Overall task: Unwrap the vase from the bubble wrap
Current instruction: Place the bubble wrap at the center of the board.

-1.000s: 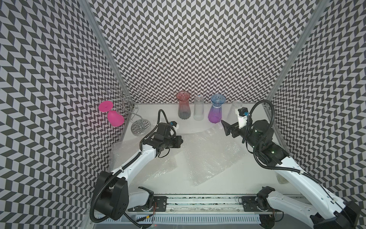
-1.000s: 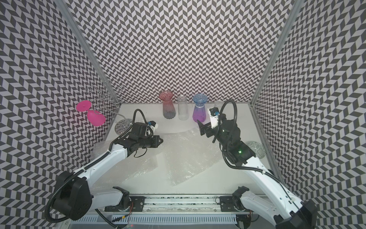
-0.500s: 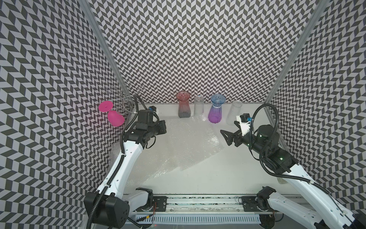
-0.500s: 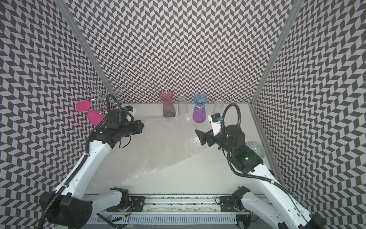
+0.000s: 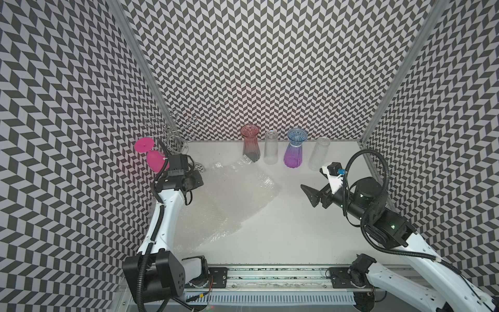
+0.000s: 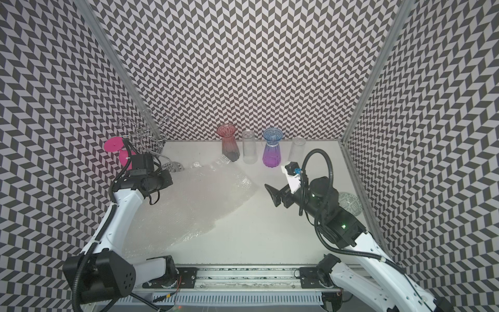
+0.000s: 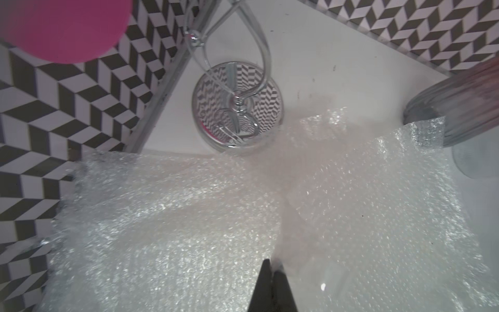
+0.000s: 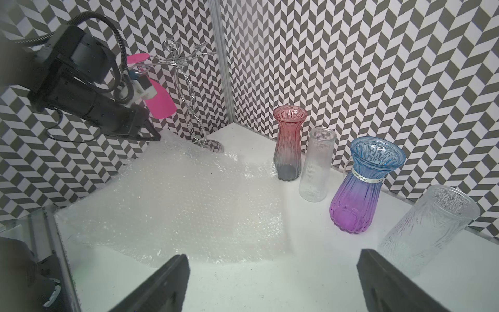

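Left end effector (image 7: 272, 271) pressed together, apparently pinching a raised fold of the bubble wrap (image 5: 224, 200), left of centre in both top views. From there the sheet slopes away, long axis slanting toward the lower left, across the bench (image 5: 297, 237). Right end effector (image 5: 310, 195) spread wide, empty, well apart at right: the left arm is nearer. Pink-grey vase (image 5: 249, 147) stands bare just beside the wrap's upper edge.

Left wrist view's edge cuts off the left gripper (image 7: 272, 266) and blurred pink glass (image 7: 62, 27)

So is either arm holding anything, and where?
Left gripper is shut on the bubble wrap, pinching a raised fold near the wire stand; right gripper holds nothing.
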Action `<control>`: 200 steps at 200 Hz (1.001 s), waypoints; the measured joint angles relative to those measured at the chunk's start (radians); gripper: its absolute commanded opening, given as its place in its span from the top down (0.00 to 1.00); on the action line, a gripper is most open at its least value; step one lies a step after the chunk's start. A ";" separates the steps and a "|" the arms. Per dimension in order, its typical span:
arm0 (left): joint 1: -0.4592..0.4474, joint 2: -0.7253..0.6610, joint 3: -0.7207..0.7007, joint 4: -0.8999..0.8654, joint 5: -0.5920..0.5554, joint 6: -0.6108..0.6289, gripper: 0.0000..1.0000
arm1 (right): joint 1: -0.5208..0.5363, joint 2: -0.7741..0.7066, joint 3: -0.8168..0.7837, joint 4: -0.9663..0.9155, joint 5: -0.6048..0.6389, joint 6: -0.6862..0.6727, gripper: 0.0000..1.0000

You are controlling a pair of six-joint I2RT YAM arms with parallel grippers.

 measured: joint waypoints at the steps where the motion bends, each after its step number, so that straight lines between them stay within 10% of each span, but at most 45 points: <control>1: 0.002 -0.001 -0.001 0.000 -0.002 0.000 1.00 | 0.000 0.000 0.000 0.000 0.003 -0.001 0.01; 75: 0.075 -0.045 -0.139 0.061 -0.081 -0.001 0.85 | 0.002 0.018 -0.016 0.003 0.012 -0.011 0.01; 145: 0.085 -0.058 -0.163 0.096 -0.100 0.009 0.01 | 0.002 0.015 -0.019 -0.009 0.071 -0.010 0.01; 200: -0.029 -0.238 -0.190 0.128 -0.057 -0.039 0.00 | 0.001 -0.016 -0.066 0.040 0.232 -0.009 0.01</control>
